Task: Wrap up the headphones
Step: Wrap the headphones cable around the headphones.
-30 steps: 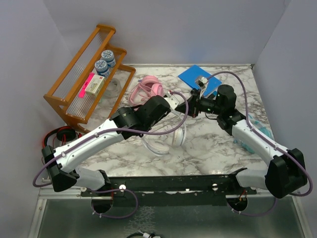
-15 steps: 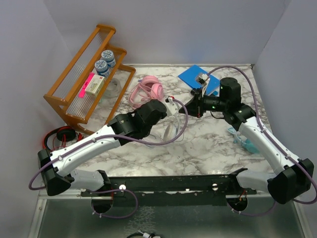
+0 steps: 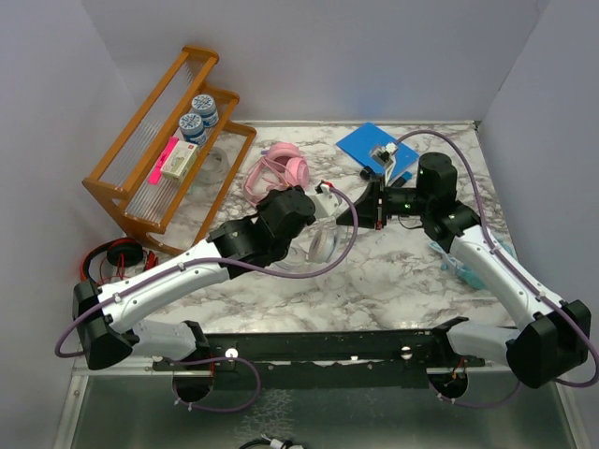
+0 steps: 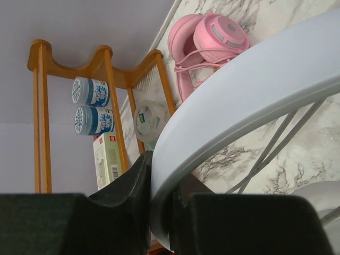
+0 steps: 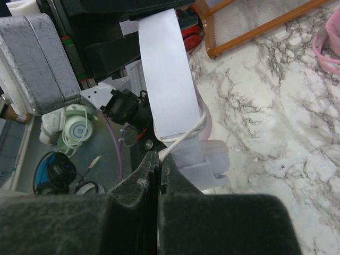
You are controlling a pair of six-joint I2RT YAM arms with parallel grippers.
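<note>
My left gripper [image 3: 323, 202] [image 4: 162, 175] is shut on the headband of the white headphones [image 3: 316, 245] [image 4: 239, 90], holding them well above the marble table [image 3: 374, 281] at its middle. Thin white cable [image 4: 276, 143] hangs below the band. Just to the right, my right gripper [image 3: 361, 213] [image 5: 159, 155] is shut on that white cable [image 5: 187, 132], right beside the headband [image 5: 162, 69]. Pink headphones [image 3: 281, 168] [image 4: 212, 37] lie behind the left gripper. A teal pair [image 3: 468, 267] lies partly hidden under the right forearm.
A wooden rack [image 3: 168, 131] [image 4: 106, 79] with round tins and a box stands at the far left. A blue pad [image 3: 374, 145] lies at the back. Red-and-black headphones [image 3: 117, 254] sit off the table's left edge. More headphones [image 5: 74, 127] lie below the table's near edge.
The left arm has turned and lifted the white headphones a little farther back. The right wrist has turned and its gripper has risen slightly, still pinching the cable.
</note>
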